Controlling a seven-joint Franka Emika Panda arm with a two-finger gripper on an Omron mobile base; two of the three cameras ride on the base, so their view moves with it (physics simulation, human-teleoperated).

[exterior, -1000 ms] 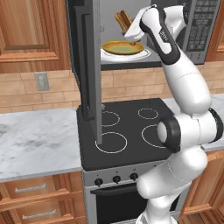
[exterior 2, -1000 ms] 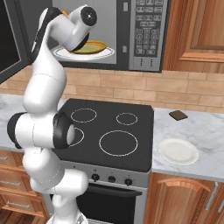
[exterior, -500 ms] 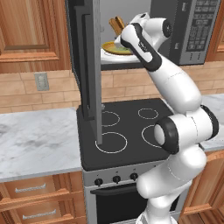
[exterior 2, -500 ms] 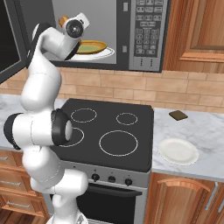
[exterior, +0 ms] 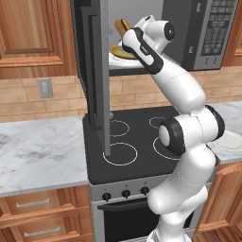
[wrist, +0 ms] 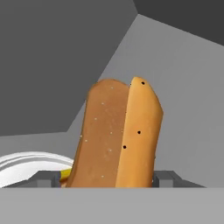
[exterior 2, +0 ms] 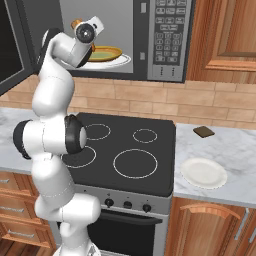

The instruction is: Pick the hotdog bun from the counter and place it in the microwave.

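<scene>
My gripper (wrist: 105, 181) is shut on the hotdog bun (wrist: 118, 140), a tan-brown split bun that stands up between the fingertips (wrist: 164, 178). In the left base view the bun (exterior: 122, 26) is held at the left of the open microwave (exterior: 208, 33), just above the yellow plate (exterior: 118, 51). The right base view has the bun (exterior 2: 76, 23) poking out behind the hand, left of the yellow plate (exterior 2: 106, 52) on the white turntable (exterior 2: 120, 61). Grey microwave interior walls lie ahead in the hand view, with the turntable rim (wrist: 26, 164) at lower left. The marble counter (exterior: 38, 151) lies below.
The microwave door (exterior: 94, 71) hangs open to the left, close to the arm. Below is the black stovetop (exterior 2: 125, 145). On the right counter (exterior 2: 230, 150) lie a small dark-brown block (exterior 2: 203, 131) and a round white plate (exterior 2: 203, 172).
The hand has swung left and a little down across the microwave opening, carrying the bun from over the plate's middle to its left side.
</scene>
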